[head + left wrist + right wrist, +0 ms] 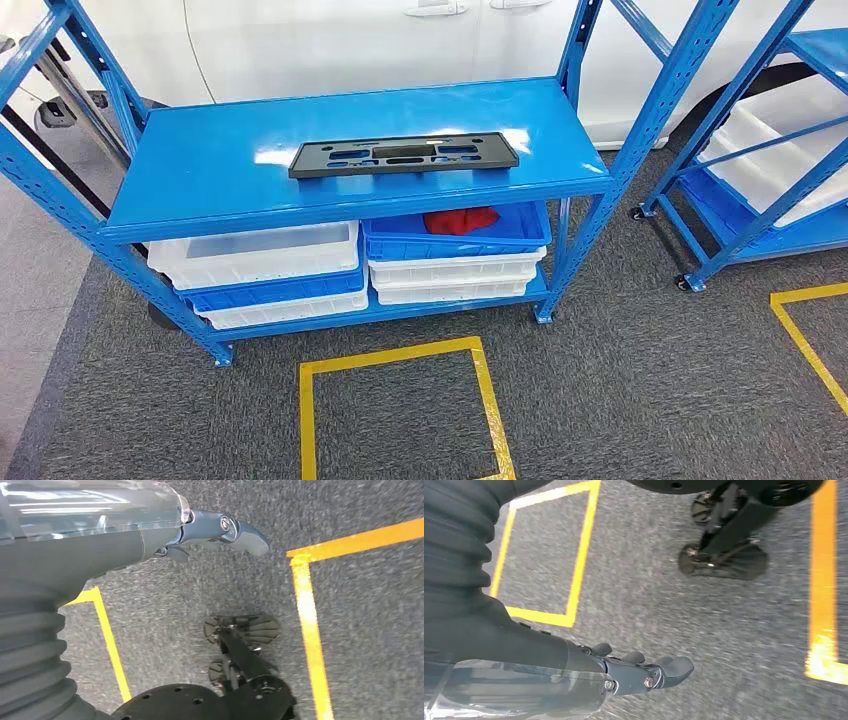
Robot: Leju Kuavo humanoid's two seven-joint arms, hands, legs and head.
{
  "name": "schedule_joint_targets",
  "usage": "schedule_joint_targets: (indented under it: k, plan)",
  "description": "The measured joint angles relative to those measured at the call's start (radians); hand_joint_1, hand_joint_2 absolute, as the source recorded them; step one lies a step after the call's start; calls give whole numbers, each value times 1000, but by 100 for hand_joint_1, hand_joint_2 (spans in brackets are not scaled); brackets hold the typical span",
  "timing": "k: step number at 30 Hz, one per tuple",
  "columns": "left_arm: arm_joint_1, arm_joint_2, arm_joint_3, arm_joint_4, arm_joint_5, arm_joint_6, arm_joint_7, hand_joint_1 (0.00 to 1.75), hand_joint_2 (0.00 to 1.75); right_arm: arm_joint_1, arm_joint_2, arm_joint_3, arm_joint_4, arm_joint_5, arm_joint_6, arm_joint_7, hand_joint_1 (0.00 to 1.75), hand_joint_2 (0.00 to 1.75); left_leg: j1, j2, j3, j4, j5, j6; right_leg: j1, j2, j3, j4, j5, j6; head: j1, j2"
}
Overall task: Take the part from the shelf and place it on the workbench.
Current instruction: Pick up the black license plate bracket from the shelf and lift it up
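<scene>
A flat black rectangular part [404, 156] with several slots lies on the top board of the blue shelf [200, 170], near its middle and a little right. My left hand [220, 532] hangs over grey carpet, its fingers straight and apart, holding nothing. My right hand [644, 672] also hangs above the carpet with its fingers stretched out and nothing in them. Both hands are well away from the part.
White and blue bins [265, 265] fill the shelf's lower level, one holding something red [460, 219]. A second blue rack [760, 170] on castors stands to the right. Yellow tape squares [400, 400] mark the carpet in front. A white car body [350, 45] is behind the shelf.
</scene>
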Motion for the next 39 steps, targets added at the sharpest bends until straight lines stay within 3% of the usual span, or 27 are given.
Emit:
schedule_joint_targets:
  k: [5, 8, 9, 10, 12, 13, 14, 15, 16, 18, 20, 24, 26, 28, 29, 30, 31, 33, 34, 36, 39]
  plan:
    - [-19, -3, 94, 13, -62, -3, -19, 0, 0, -22, 8, -1, -35, -1, 40, -75, 0, 175, -1, 0, -3, 4, -1, 5, -2, 0, 0, -1, 1, 6, 0, 0]
    - [-33, -6, 158, 21, -108, -5, -32, 0, 0, -39, 13, 3, -72, -19, 70, -128, 0, 175, 4, 1, 2, -6, 6, 17, 0, -2, 1, -1, 1, 15, 0, 0]
    - [-38, -8, 180, 23, -124, -6, -36, 0, 0, -44, 13, 6, -87, -26, 81, -147, 0, 175, 7, 2, 5, -14, 11, 22, 0, -4, -6, 15, -11, 16, 0, 0]
    - [-43, -11, 203, 26, -141, -7, -41, 0, 0, -49, 14, 9, -102, -33, 92, -167, 0, 175, 10, 3, 8, -21, 16, 26, 1, -7, -23, 51, -33, 17, 0, 0]
    - [-53, -16, 249, 33, -172, -9, -49, 0, 0, -57, 16, 17, -130, -48, 113, -204, 0, 175, 10, 4, 7, -24, 19, 30, 0, -10, -87, 179, -98, 18, 0, 0]
    - [-57, -18, 271, 37, -187, -11, -53, 0, 0, -61, 17, 21, -144, -55, 124, -222, 0, 175, 9, 4, 6, -24, 19, 29, 0, -10, -120, 243, -120, 19, 0, 0]
    - [-60, -20, 294, 40, -203, -12, -57, 0, 0, -63, 18, 26, -159, -62, 134, -240, 0, 175, 9, 4, 6, -23, 19, 29, -1, -11, -142, 281, -124, 20, 0, 0]
    - [-64, -23, 317, 44, -218, -14, -61, 0, 0, -66, 19, 31, -174, -69, 144, -258, 0, 131, 10, 3, 7, -21, 18, 27, -1, -11, -145, 280, -106, 21, 0, 0]
    - [-68, -25, 340, 48, -234, -15, -65, 0, 0, -69, 20, 36, -189, -76, 155, -276, 0, 87, 10, 2, 8, -19, 16, 24, -3, -12, -129, 237, -71, 20, 0, 0]
    - [-76, -31, 385, 55, -264, -17, -73, 0, 0, -78, 21, 47, -222, -90, 174, -312, 0, 0, 9, 0, 9, -10, 9, 15, -4, -13, -70, 100, 1, 16, 0, 0]
    - [-85, -34, 424, 61, -289, -18, -80, 0, 0, -84, 21, 61, -264, -109, 194, -343, 0, 0, 6, 0, 4, -1, 3, 4, -2, -13, -41, 26, 24, 7, 0, 0]
    - [-95, -37, 477, 70, -324, -21, -88, 0, 0, -78, 21, 96, -383, -154, 231, -384, 0, 0, 10, 0, -4, 16, -11, -20, 0, -11, -43, 16, 26, -17, 0, 0]
    - [-99, -39, 496, 74, -335, -21, -91, 0, 0, -80, 20, 114, -447, -176, 247, -398, 0, 0, 14, 1, -42, 99, -60, -32, -2, -12, -43, 13, 28, -26, 0, 0]
    - [-102, -39, 514, 78, -345, -21, -93, 0, 0, -82, 18, 132, -508, -195, 263, -410, 0, 0, 18, 1, -108, 236, -119, -40, -1, -13, -43, 13, 28, -29, 0, 0]
    - [-103, -40, 522, 80, -349, -21, -94, 0, 0, -82, 17, 143, -538, -204, 271, -415, 0, 0, 20, 1, -132, 283, -130, -42, 0, -14, -43, 13, 28, -30, 0, 0]
    - [-103, -40, 530, 82, -353, -21, -95, 0, 0, -83, 17, 155, -569, -214, 279, -420, 0, 0, 21, 1, -140, 294, -120, -43, 1, -14, -42, 13, 28, -30, 0, 0]
    - [-103, -41, 538, 84, -358, -21, -96, 0, 0, -85, 17, 169, -602, -223, 288, -425, 0, 0, 22, 1, -130, 264, -92, -42, 1, -14, -41, 13, 27, -29, 0, 0]
    - [-106, -42, 554, 86, -366, -22, -98, 0, 0, -97, 16, 200, -670, -244, 306, -437, 0, 0, 22, 1, -70, 127, -17, -37, 2, -13, -38, 13, 26, -26, 0, 0]
    - [-109, -43, 561, 86, -370, -22, -98, 0, 0, -106, 16, 216, -704, -255, 315, -442, 0, 0, 20, 1, -43, 65, 6, -31, 3, -12, -38, 15, 25, -22, 0, 0]
    - [-115, -45, 577, 89, -377, -22, -100, 0, 0, -123, 13, 248, -769, -277, 332, -453, 0, 0, 16, 0, -23, 12, 16, -20, 6, -12, -41, 16, 27, -10, 0, 0]
    - [-118, -51, 601, 94, -388, -22, -101, 0, 0, -147, 7, 301, -865, -311, 358, -469, 0, 0, 17, -1, -24, 3, 23, -2, 5, -12, -47, 23, 22, 8, 0, 0]
